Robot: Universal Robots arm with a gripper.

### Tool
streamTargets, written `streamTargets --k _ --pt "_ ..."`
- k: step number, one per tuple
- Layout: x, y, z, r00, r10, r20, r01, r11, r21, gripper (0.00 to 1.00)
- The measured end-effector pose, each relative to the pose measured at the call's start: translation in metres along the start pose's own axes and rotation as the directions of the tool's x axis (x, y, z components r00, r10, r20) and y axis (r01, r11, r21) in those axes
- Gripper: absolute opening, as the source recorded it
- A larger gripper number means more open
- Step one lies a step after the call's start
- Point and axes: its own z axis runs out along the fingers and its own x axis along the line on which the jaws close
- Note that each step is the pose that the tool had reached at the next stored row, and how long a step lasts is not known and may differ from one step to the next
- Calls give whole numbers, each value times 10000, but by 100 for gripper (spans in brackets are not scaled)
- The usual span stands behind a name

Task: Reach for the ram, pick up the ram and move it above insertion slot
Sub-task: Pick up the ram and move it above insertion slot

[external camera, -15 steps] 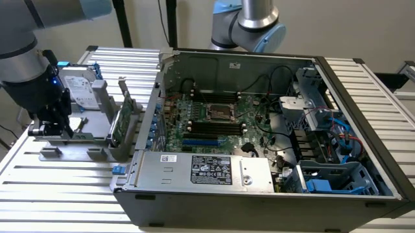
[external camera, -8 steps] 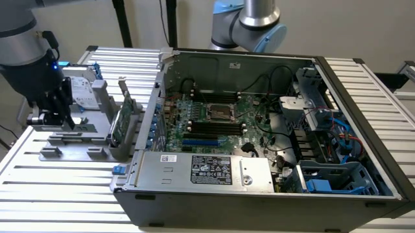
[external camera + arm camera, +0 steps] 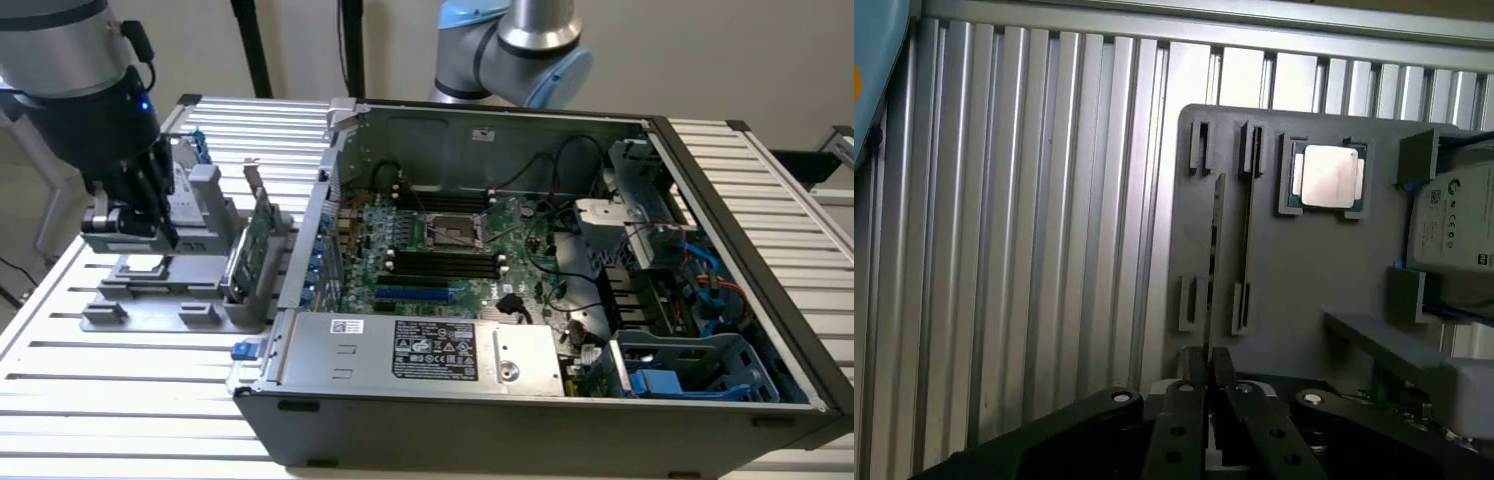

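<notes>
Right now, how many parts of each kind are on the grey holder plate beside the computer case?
ram stick: 1
processor chip: 1
labelled drive: 1
green expansion card: 1
Total: 4

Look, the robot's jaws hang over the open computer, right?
Not quite. The exterior view shows the jaws over the gray holder beside the computer, on that view's left. In the wrist view, the ram runs in between them. The computer is open, as you said.
</notes>
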Motion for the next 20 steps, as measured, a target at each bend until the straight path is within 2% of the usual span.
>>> streamTargets --k 16,20 --pt "36 -689 -645 10000 0 6 0 10000 -1 14" --pt "29 -830 -752 10000 0 9 0 10000 0 14"
